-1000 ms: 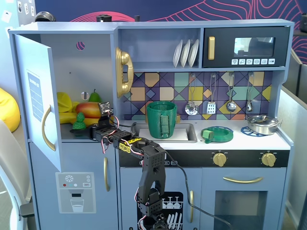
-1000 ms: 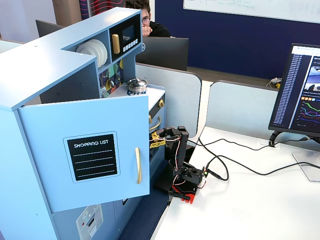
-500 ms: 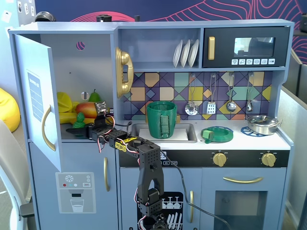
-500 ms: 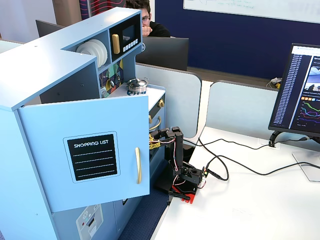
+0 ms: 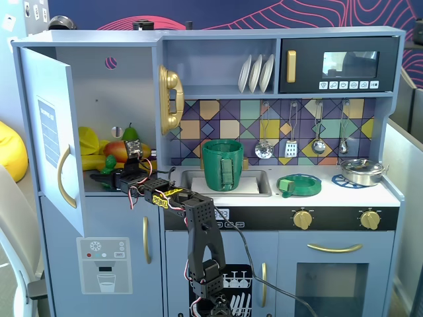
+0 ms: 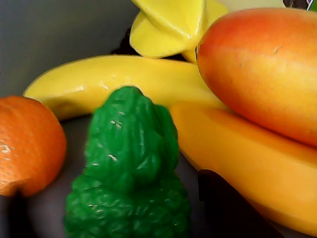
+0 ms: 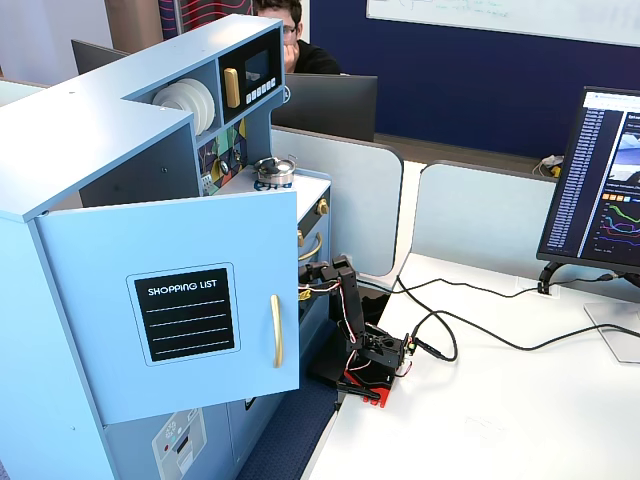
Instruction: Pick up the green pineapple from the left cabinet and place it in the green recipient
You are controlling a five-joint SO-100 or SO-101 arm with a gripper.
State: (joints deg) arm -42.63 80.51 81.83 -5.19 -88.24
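In the wrist view the green pineapple [image 6: 131, 178] stands upright and fills the lower middle, bumpy with a leafy top. My gripper [image 6: 114, 198] is open: one dark finger [image 6: 223, 203] shows just right of the fruit and another [image 6: 19, 215] well to its left, neither clearly touching it. In a fixed view the gripper [image 5: 109, 177] reaches into the left cabinet [image 5: 112, 92] and partly overlaps the pineapple. The green recipient [image 5: 223, 164] stands in the sink. In the other fixed view the cabinet door [image 7: 180, 310] hides the gripper.
Around the pineapple lie an orange [image 6: 27, 144], a banana [image 6: 124, 79], a red-orange mango [image 6: 262, 64] and a yellow fruit [image 6: 168, 25]. The open door [image 5: 49, 132] stands left of the cabinet. A flat green dish [image 5: 299, 184] and a metal pot [image 5: 361, 170] sit on the counter.
The arm has stretched leftward and deeper into the cabinet. The gripper, earlier just right of the pineapple, now reaches it in the fixed view.
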